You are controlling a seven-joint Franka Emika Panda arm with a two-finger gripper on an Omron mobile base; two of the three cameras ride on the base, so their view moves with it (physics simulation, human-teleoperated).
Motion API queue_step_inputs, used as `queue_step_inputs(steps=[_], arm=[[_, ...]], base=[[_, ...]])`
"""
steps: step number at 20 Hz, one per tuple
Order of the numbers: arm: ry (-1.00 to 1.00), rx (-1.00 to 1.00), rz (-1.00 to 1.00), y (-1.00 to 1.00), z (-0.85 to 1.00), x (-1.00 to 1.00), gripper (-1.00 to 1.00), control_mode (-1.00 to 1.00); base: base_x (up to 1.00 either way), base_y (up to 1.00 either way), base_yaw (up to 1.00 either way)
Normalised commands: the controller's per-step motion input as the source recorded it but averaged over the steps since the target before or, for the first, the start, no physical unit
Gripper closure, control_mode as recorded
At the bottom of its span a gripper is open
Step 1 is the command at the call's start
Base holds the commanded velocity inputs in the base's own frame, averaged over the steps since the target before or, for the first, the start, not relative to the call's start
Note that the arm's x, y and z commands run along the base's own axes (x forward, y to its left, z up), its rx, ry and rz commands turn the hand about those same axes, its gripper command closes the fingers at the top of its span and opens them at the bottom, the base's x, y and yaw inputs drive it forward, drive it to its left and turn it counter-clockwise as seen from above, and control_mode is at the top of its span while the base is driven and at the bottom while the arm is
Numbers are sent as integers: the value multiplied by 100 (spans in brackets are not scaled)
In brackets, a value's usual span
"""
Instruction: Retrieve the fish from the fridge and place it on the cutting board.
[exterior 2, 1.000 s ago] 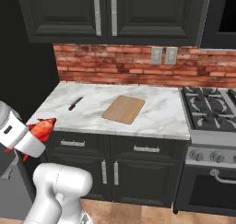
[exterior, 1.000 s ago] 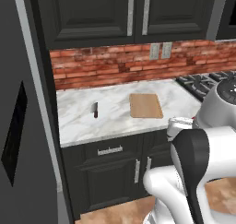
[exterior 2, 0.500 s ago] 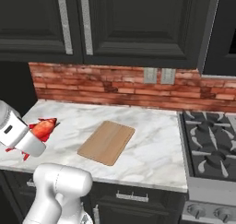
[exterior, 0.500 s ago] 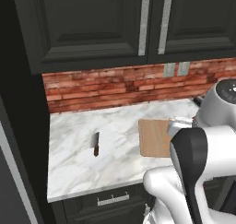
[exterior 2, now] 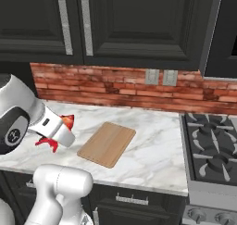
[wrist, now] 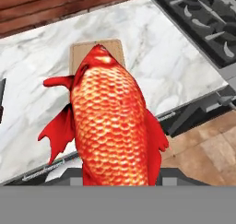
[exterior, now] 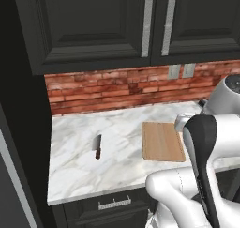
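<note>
**Ahead and below: the board waits past the fish's nose**

Now I carry the fish [wrist: 113,121] clamped in my gripper [exterior 2: 55,135], held above the counter's [exterior: 117,168] front edge. Its long axis points straight at the cutting board [wrist: 97,52], which lies forward and lower (just beyond the head, in the hand view). A knife [exterior: 98,147] lies well left of the board. No readable writing anywhere.

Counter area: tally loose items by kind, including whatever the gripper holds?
Fish: 1, held by the gripper above the counter's front edge
Cutting board: 1, bare
Knife: 1, left of the board
Total: 3
</note>
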Motion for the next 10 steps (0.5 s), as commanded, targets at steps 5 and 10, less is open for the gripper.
queue_step_inputs(steps=[5,10], arm=[[0,0,18,-45,-50,100,100,-100],[5,0,15,-15,-70,100,100,-100]], base=[[0,0,0],[0,0,0]])
